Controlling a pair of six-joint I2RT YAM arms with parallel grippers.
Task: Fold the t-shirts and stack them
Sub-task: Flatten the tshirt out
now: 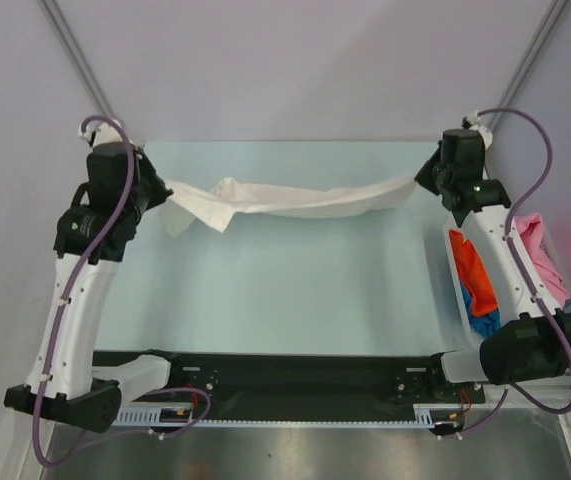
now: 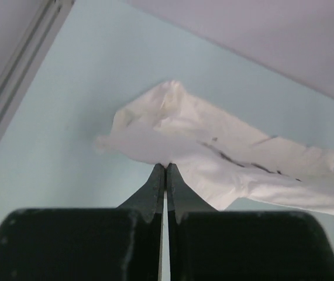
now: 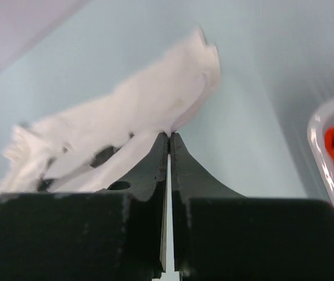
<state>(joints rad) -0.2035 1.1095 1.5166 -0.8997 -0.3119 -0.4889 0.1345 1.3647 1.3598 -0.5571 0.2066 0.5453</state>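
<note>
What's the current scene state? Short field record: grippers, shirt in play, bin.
left gripper: shut on white t-shirt, at its left end
right gripper: shut on the same shirt, at its right end
white t-shirt: bunched into a strip, stretched between both grippers over the far part of the table
fold: not yet done
bin: right edge of table; orange t-shirt and blue t-shirt inside, pink t-shirt at its right side
</note>
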